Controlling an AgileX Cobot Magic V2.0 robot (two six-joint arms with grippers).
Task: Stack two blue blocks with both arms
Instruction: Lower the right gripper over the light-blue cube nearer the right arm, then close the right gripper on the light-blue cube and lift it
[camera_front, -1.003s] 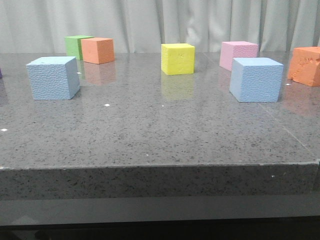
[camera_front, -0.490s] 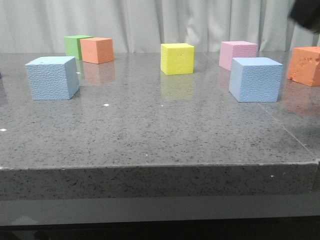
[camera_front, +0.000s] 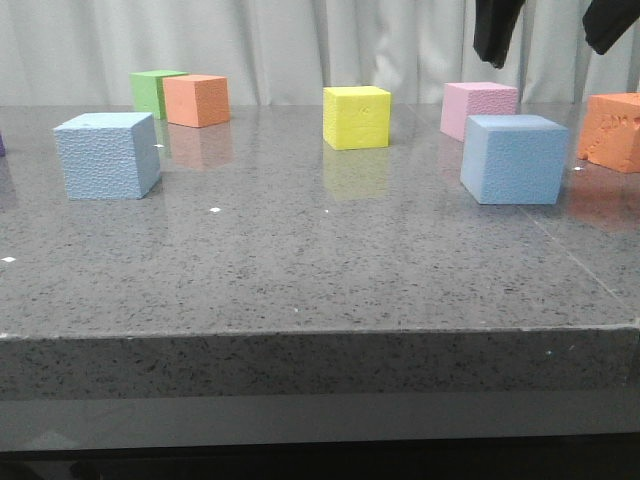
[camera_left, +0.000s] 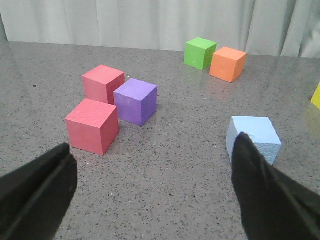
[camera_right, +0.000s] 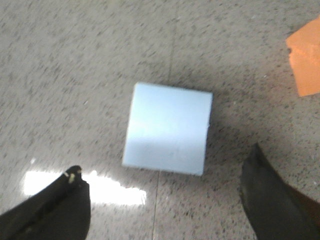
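Two light-blue foam cubes rest on the grey stone table. One blue cube (camera_front: 108, 155) stands at the left; it also shows in the left wrist view (camera_left: 254, 137), partly behind one finger. The other blue cube (camera_front: 514, 158) stands at the right and shows in the right wrist view (camera_right: 168, 128). My right gripper (camera_front: 550, 25) hangs open high above that right cube, its two dark fingers spread wide; in its wrist view (camera_right: 162, 175) the cube lies beyond the fingertips, untouched. My left gripper (camera_left: 152, 160) is open and empty, out of the front view.
A yellow cube (camera_front: 356, 117) and a pink cube (camera_front: 478, 106) stand mid-back. Orange (camera_front: 196, 100) and green (camera_front: 152, 91) cubes stand back left, another orange cube (camera_front: 610, 131) far right. Two red cubes (camera_left: 93, 125) and a purple cube (camera_left: 135, 101) lie by the left arm.
My right gripper has come into the front view at the top right and moved leftward over the right blue cube. The cubes have not moved.
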